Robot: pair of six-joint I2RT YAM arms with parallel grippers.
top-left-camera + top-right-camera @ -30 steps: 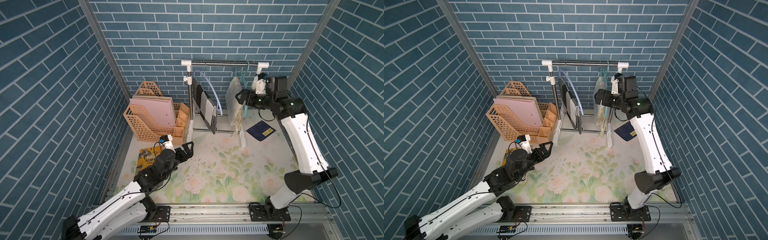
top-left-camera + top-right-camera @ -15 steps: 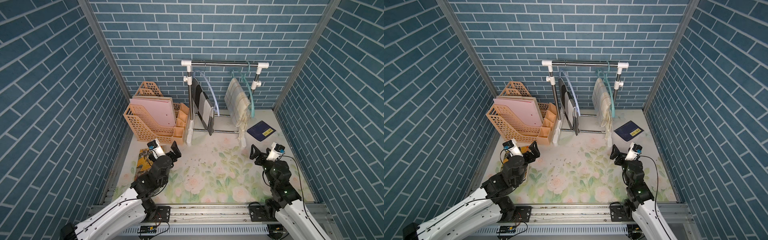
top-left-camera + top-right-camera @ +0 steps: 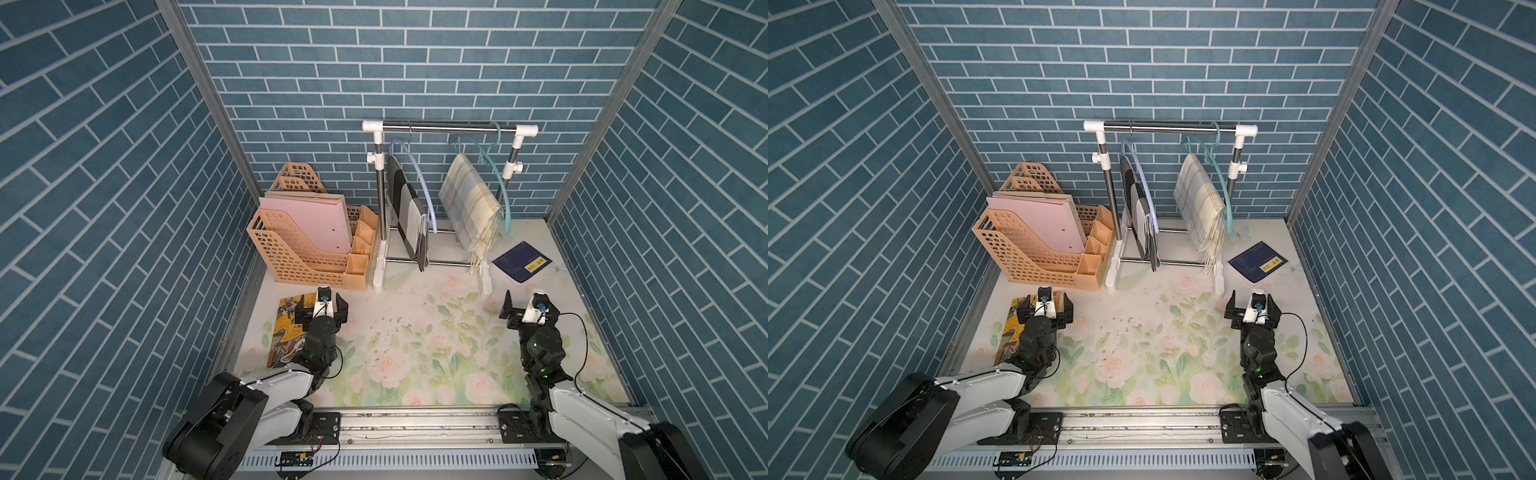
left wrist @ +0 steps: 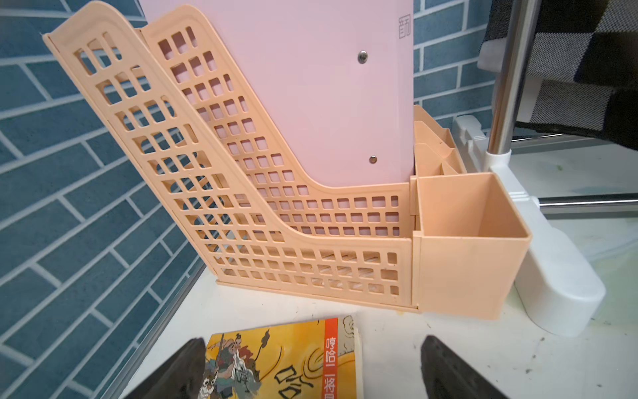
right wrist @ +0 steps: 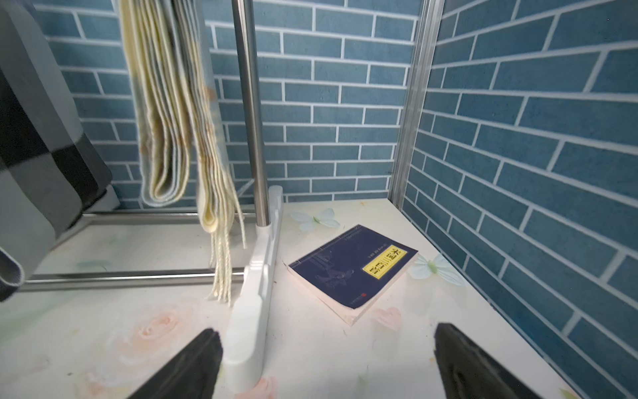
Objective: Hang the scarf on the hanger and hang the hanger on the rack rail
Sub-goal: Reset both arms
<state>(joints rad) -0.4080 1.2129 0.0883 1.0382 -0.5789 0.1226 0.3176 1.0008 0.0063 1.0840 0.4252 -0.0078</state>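
Gaping wide with nothing held, left pincer (image 3: 1045,308) and right pincer (image 3: 1252,309) low over the counter (image 3: 1142,370), cream scarf (image 3: 1200,203) draped on teal hanger (image 3: 1225,195).

The left gripper (image 3: 1046,311) and right gripper (image 3: 1252,311) hover low, fingers (image 3: 1230,309) spread, empty.

Both top views look down from high over the near edge toward the far wall, covering the whole table (image 3: 415,332) and the rack (image 3: 451,126). The left wrist camera sits low and close, facing the file holder (image 4: 241,207) at far left. The right wrist camera, also low, faces the far right corner, with the blue book (image 5: 352,266) and the cream scarf (image 5: 165,121). Both wrist views catch the checked scarf (image 4: 569,69).
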